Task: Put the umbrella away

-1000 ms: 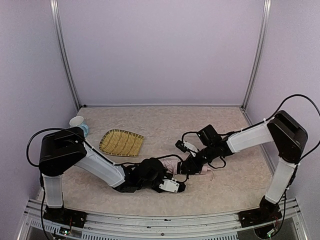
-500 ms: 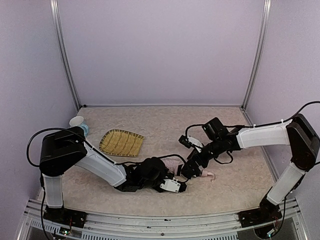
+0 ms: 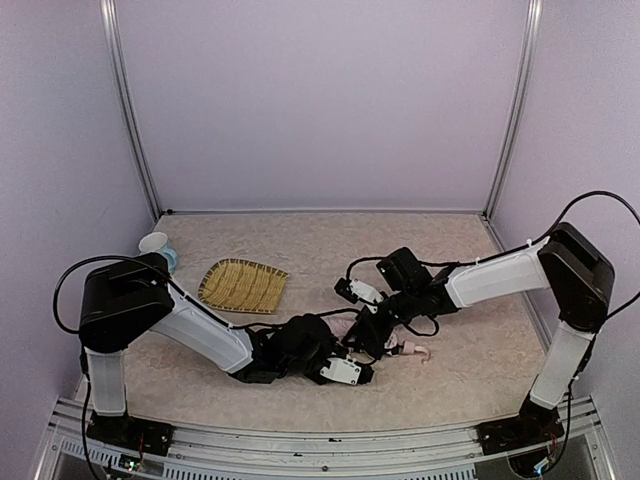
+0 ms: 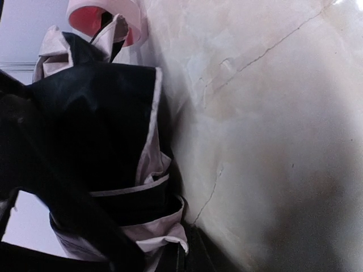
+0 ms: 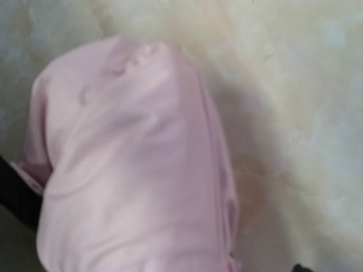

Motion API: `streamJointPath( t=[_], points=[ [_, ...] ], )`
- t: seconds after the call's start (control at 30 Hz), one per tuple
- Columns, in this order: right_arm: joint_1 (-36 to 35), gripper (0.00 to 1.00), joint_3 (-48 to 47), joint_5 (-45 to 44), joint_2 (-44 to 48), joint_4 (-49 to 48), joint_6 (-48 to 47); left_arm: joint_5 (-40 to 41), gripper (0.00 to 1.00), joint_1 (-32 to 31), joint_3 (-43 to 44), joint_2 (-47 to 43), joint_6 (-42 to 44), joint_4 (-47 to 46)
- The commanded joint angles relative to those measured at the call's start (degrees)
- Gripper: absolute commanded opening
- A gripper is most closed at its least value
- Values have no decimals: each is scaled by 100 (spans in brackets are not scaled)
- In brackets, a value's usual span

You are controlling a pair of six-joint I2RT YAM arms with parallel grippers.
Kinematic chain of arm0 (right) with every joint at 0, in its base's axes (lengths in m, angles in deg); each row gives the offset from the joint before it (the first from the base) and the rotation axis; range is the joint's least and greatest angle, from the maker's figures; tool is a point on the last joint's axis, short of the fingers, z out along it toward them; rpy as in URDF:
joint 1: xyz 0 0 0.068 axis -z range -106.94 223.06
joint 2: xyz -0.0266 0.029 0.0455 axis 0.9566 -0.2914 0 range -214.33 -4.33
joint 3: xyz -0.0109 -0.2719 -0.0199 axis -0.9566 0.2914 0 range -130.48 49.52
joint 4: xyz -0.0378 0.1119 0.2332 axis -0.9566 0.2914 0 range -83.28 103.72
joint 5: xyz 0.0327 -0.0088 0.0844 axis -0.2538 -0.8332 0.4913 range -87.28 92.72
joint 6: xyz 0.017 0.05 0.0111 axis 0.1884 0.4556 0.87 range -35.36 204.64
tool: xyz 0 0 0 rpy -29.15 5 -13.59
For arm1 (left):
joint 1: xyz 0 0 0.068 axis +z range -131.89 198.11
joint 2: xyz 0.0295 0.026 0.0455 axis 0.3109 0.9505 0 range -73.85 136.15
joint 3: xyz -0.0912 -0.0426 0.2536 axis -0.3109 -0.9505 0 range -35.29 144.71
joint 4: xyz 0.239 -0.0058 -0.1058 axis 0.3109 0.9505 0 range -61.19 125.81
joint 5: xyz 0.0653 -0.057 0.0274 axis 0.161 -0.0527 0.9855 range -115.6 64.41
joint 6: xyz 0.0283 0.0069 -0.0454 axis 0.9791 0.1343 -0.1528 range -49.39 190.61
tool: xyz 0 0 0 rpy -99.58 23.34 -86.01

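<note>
The umbrella (image 3: 345, 326) lies folded at the near middle of the table, with pale pink fabric showing between the two grippers. Its pink handle and strap (image 3: 412, 349) stick out to the right. My left gripper (image 3: 340, 352) is low on the umbrella's near side. In the left wrist view the black and pink folds (image 4: 96, 113) run down into the dark fingers at the bottom edge, pinched there. My right gripper (image 3: 373, 337) presses down on the umbrella from the right. Its wrist view is filled with blurred pink fabric (image 5: 130, 170), and the fingers are hidden.
A woven yellow tray (image 3: 243, 285) lies on the table's left side. A white cup (image 3: 154, 242) stands by a pale blue thing at the far left edge. Metal posts and purple walls close in the table on three sides.
The right arm moved to the right half a second ago, then came back; its gripper now sits a little further left on the umbrella. The left arm has not moved.
</note>
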Motion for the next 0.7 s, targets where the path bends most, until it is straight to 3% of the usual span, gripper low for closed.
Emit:
streamJointPath(
  t=[0.0,0.1,0.23,0.33,0.43,0.5,0.53,0.63,0.67],
  points=[
    [78,81,119,-21,-233,-273,83,-267,0,-35,-178,402,-90,1171],
    [87,77,194,88,-325,-345,95,-265,0,-34,-181,394,-90,1174],
    [144,61,318,88,-389,-362,105,-263,0,-28,-184,387,-118,1172],
    [174,58,386,-42,-454,-294,91,-243,0,-11,-200,350,-200,1138],
    [185,40,428,-109,-476,-256,86,-5,1,-8,-411,155,-396,608],
    [185,31,419,-156,-507,-195,71,113,14,10,-653,-88,-627,116],
    [189,27,402,-173,-521,-163,57,137,25,11,-789,-246,-754,-124],
    [193,23,390,-192,-524,-138,26,105,52,-6,-1237,-915,-1091,-738],
    [200,23,380,-200,-514,-140,11,57,57,-20,-1425,-1158,-1219,-846]
  ],
)
